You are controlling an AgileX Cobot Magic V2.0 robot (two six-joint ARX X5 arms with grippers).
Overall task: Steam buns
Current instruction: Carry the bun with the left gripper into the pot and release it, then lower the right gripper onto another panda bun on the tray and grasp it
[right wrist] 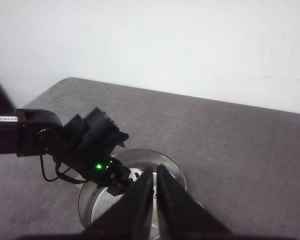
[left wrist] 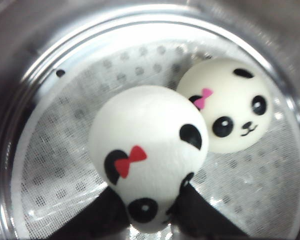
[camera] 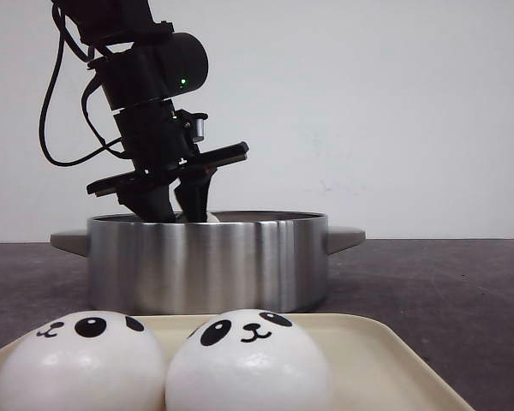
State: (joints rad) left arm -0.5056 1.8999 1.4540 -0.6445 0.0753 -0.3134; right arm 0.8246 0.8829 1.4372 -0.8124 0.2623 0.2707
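Note:
My left gripper [left wrist: 152, 194] is shut on a white panda bun with a red bow [left wrist: 145, 135], holding it inside the steel pot [camera: 207, 261] just above the white steamer cloth [left wrist: 65, 165]. A second bun with a pink bow [left wrist: 230, 107] lies on the cloth, touching the held one. In the front view the left gripper [camera: 176, 201] dips below the pot's rim. Two more panda buns [camera: 79, 364] [camera: 248, 360] sit side by side on a cream tray [camera: 385, 360] at the front. My right gripper [right wrist: 156, 172] is shut and empty, high above the pot [right wrist: 170, 167].
The pot has two side handles [camera: 344, 236] and stands on a dark grey table [camera: 445, 291] behind the tray. A white wall closes the back. The left arm [right wrist: 85, 145] reaches over the pot from the left.

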